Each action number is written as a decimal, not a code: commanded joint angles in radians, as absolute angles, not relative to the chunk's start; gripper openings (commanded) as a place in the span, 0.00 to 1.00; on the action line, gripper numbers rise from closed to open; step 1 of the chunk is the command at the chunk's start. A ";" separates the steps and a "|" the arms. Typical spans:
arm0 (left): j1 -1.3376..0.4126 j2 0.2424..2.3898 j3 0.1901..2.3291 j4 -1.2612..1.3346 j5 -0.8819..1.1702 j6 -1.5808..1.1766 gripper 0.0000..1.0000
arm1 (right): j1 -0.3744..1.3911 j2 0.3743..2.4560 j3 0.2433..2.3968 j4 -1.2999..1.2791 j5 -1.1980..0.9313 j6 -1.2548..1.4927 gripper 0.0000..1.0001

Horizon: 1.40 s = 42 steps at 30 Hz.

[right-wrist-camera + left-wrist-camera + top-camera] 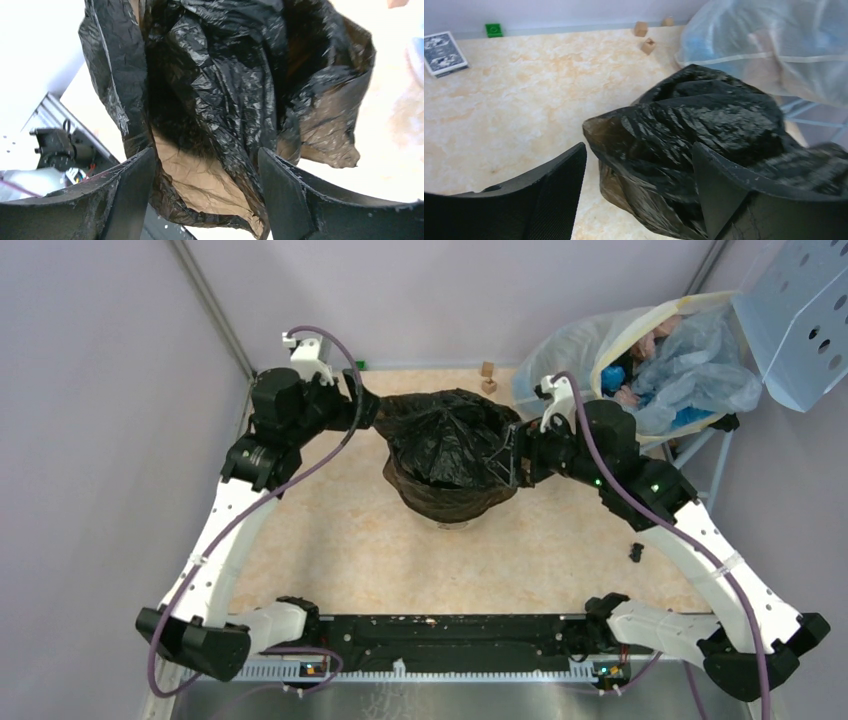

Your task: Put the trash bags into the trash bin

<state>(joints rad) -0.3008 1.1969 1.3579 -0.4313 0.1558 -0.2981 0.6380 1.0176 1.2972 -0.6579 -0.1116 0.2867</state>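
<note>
A wrinkly glossy black trash bag point(450, 445) lies bunched over the trash bin in the middle of the table and hides nearly all of it. Only a pale sliver of the bin point(447, 524) shows under the film. My left gripper point(372, 412) is at the bag's left rim. In the left wrist view it point(639, 147) is open, with the bag point(704, 125) bulging between its fingers. My right gripper point(512, 455) is at the bag's right rim. In the right wrist view it point(206, 152) is open, with thin film point(215, 100) hanging between its fingers.
A large translucent sack point(640, 360) stands at the back right under a perforated light-blue panel point(800, 320). Small wooden blocks point(488, 377) lie behind the bag. A card deck point(444, 52) and a green block point(494, 30) lie at the back left. A small black object point(636, 552) lies at the right.
</note>
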 commanded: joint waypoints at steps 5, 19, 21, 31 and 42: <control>-0.299 1.165 1.386 -0.569 0.379 -0.279 0.83 | 0.635 1.035 1.304 -0.726 -0.321 0.265 0.77; -0.299 1.138 1.405 -0.739 0.215 -0.349 0.82 | 0.945 1.189 1.367 -0.740 -0.221 0.234 0.78; -0.299 1.121 1.413 -0.733 0.238 -0.377 0.83 | 0.951 1.201 1.390 -0.718 -0.223 0.220 0.78; -0.298 1.030 1.479 -0.700 0.241 -0.559 0.87 | 0.956 1.232 1.553 -0.728 -0.185 0.095 0.86; -0.299 0.968 1.368 -0.657 0.210 -0.902 0.86 | 1.032 1.357 1.567 -0.601 -0.455 0.094 0.81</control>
